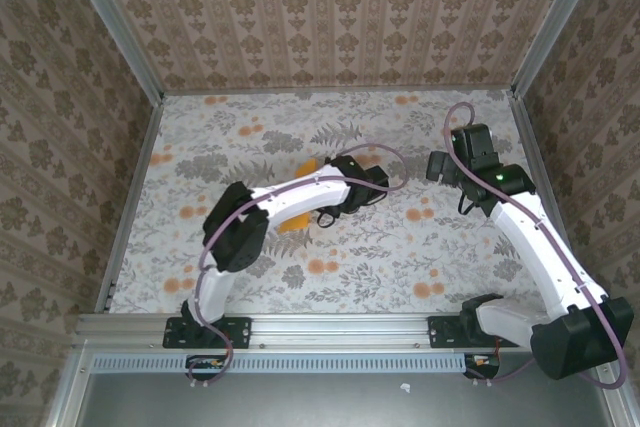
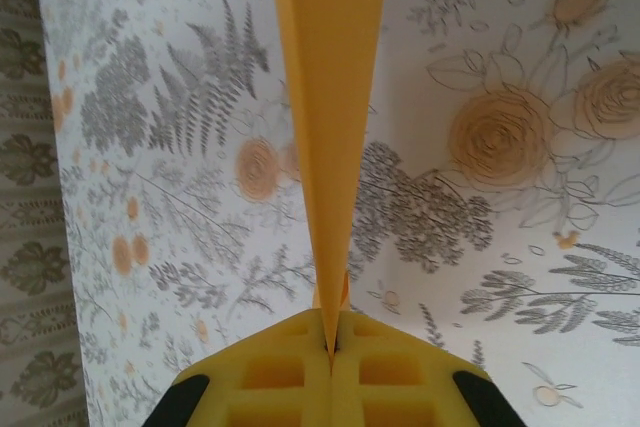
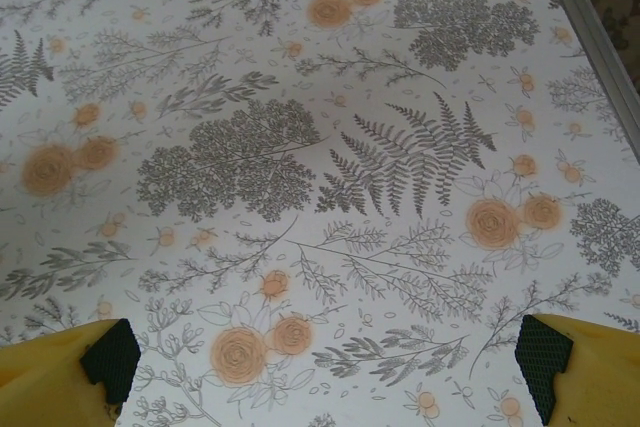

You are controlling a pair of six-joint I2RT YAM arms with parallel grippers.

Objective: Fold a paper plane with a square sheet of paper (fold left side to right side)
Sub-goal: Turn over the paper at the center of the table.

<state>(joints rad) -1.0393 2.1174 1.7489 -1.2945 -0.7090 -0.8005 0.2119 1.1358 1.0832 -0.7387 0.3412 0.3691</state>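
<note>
Paper plane (image 2: 330, 97): orange, narrow, creased; pinched between the closed pads of the left gripper (image 2: 330, 347), just 10 o'clock of the floral surface (image 3: 400, 67) centre. Right gripper (image 3: 325, 367): jaws wide, empty, toward 3 o'clock.

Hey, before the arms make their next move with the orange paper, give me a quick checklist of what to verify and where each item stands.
1. Left pincer shut on the paper plane: ok.
2. Paper plane caught at the seam between the pads: ok.
3. Right pincer open and empty: ok.
4. Right pincer over bare cloth, apart from the paper plane: ok.
5. Paper plane lifted off the cloth: ok.
6. Creases even on both sides: cannot tell.
</note>
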